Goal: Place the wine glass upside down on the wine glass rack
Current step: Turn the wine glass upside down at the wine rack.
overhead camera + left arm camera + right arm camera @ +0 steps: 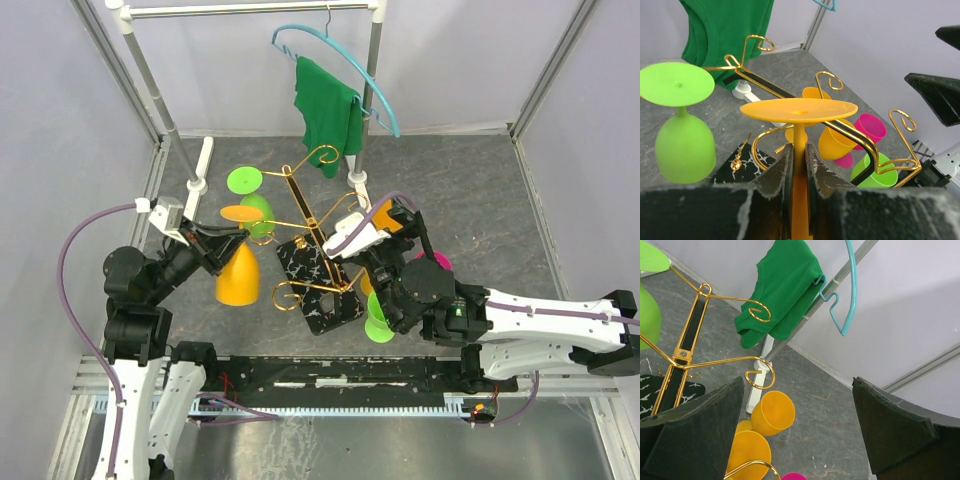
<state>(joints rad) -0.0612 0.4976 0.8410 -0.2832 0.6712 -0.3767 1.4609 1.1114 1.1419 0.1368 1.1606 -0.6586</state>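
My left end effector [799, 150] is clamped on the stem of the orange wine glass [799, 109]. The glass is already inverted, with its foot up and its bowl hanging below my fingers [780, 175]. From overhead it sits just left of the wine glass rack [303, 262], beside a green glass [684, 145] that hangs from one scroll arm. My right end effector [797, 390] stands wide open and empty on the rack's right side, near another orange glass [772, 412] on the tabletop [470, 190].

To do this well, I judge I should keep the stem vertical and bring the foot just above a free scroll hook at the end of one gold arm. Then I slide the stem in through its open end so the foot rides on top. I should steer clear of the green glass and loosen my grip only once the foot rests on that scroll hook. A sideways shove could tip the rack.

I can read no brand, label or writing anywhere.
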